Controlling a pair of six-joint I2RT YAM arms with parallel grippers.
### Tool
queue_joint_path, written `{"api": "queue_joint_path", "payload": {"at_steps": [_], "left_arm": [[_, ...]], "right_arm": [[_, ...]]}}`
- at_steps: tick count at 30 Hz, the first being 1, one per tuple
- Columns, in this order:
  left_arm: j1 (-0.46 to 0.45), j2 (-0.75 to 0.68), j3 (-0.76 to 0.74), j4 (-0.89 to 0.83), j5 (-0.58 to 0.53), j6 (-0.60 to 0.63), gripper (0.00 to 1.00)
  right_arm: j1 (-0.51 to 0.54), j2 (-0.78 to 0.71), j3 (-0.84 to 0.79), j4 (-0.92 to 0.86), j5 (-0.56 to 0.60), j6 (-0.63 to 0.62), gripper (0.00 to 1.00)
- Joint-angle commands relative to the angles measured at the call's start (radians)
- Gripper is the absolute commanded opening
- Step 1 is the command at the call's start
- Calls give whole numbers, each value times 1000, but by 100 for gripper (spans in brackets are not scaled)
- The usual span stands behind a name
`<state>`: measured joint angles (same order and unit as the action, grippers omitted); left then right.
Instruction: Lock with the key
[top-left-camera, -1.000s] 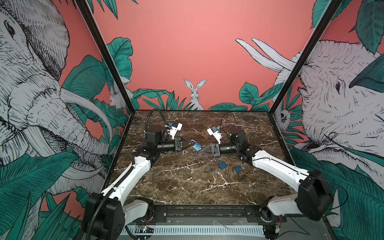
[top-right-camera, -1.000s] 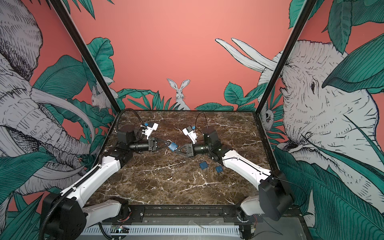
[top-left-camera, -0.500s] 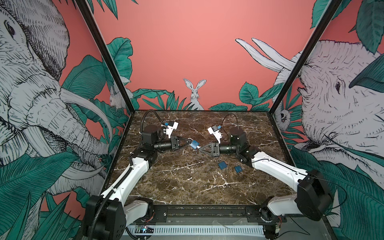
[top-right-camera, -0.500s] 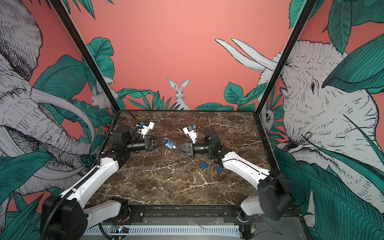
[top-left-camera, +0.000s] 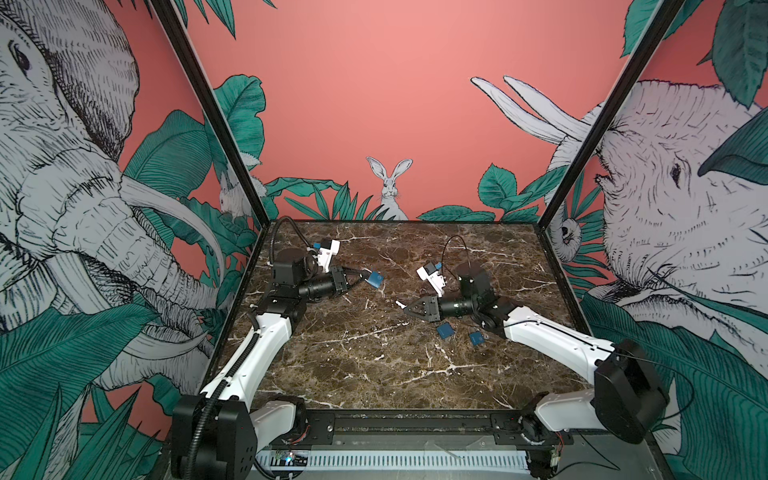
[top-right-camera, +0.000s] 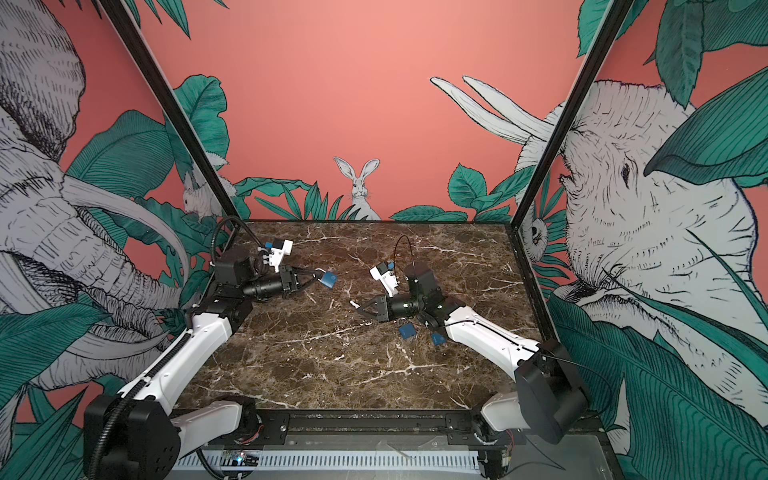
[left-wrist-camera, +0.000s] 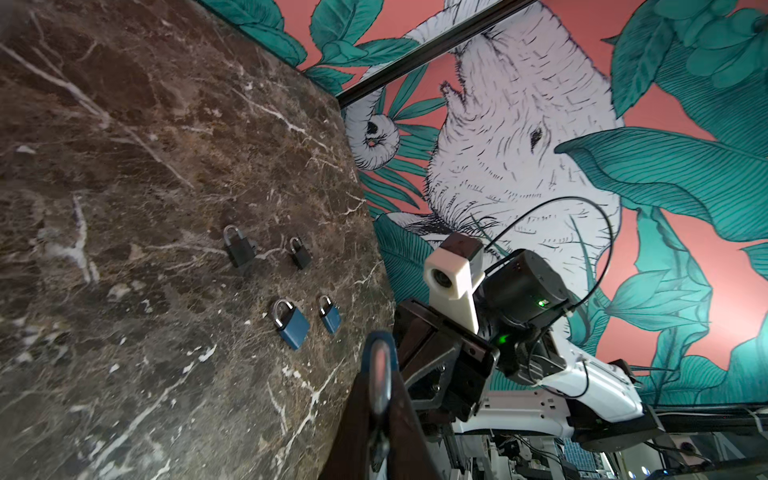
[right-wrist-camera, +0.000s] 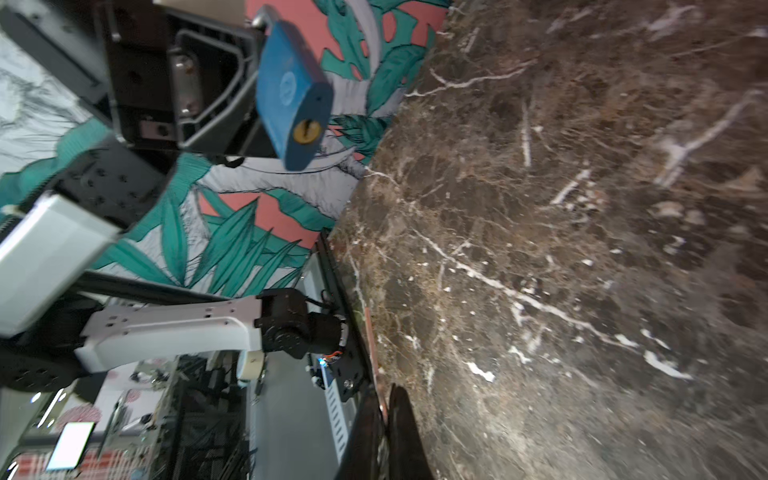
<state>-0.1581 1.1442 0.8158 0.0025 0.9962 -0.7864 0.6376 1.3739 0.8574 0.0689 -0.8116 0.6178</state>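
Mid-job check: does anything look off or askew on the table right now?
Nothing damaged or spilled. The padlock hangs tilted by its shackle from the left fingers; the key in the right fingers is well apart from it. Two spare padlocks lie by the right arm.

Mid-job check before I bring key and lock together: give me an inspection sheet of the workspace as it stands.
Surface: brown marble tabletop; no spills seen.
Job's things: blue padlock held in the air by its shackle; key pinched, apart from the lock.
Clutter: two spare blue padlocks lying by the right arm; the left wrist view shows two dark padlocks near them.
Grippers: left gripper shut on the blue padlock; right gripper shut on the key.
Cables: black cable loop above the right wrist, clear of the jaws.
Surroundings: jungle-print walls; a cluttered room with equipment beyond the table's front edge.
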Motion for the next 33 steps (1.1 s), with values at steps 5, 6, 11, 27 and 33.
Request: {"api": "queue_joint_path", "payload": {"at_steps": [5, 6, 11, 27, 33], "left_arm": [[-74, 63, -13, -210, -74, 207, 0], [-98, 84, -10, -242, -95, 237, 0], [-218, 193, 6, -294, -185, 297, 0], [-349, 488, 9, -127, -244, 214, 0], [-353, 536, 37, -145, -229, 230, 0]], "right_arm": [[-4, -7, 13, -185, 287, -99, 0], [-4, -5, 15, -207, 323, -102, 0], [-4, 13, 22, -266, 403, -126, 0], [-4, 60, 7, -242, 451, -113, 0], [-3, 89, 9, -224, 443, -101, 0]]}}
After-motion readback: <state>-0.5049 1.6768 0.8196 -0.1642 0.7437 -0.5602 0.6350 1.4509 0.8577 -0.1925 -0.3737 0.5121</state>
